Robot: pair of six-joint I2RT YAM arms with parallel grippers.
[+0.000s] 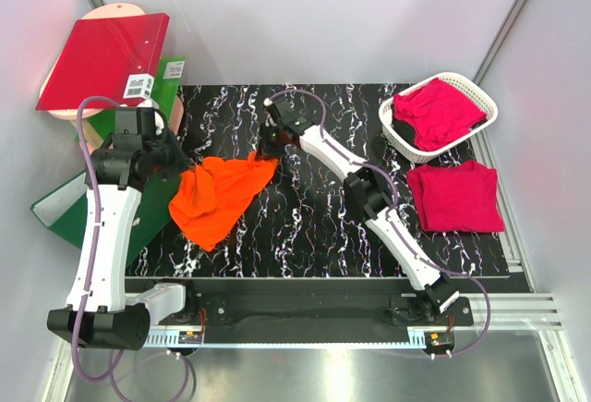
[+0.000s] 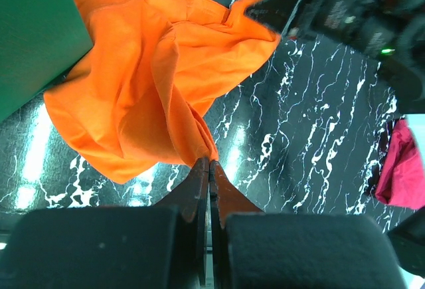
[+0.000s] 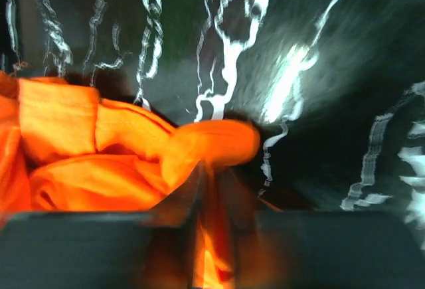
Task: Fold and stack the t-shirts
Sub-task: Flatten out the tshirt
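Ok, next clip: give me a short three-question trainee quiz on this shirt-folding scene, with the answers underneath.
1. True or false: the white plastic lattice basket holds a crumpled magenta-pink cloth t-shirt.
2. What is the left hand shut on? A) a blue towel B) the bright orange cloth t-shirt C) nothing
3. Where on the black marbled tabletop does the folded magenta-pink t-shirt lie?
Key: 1 true. 2 B. 3 On the right side, just in front of the basket toward the near edge, well apart from the orange t-shirt.
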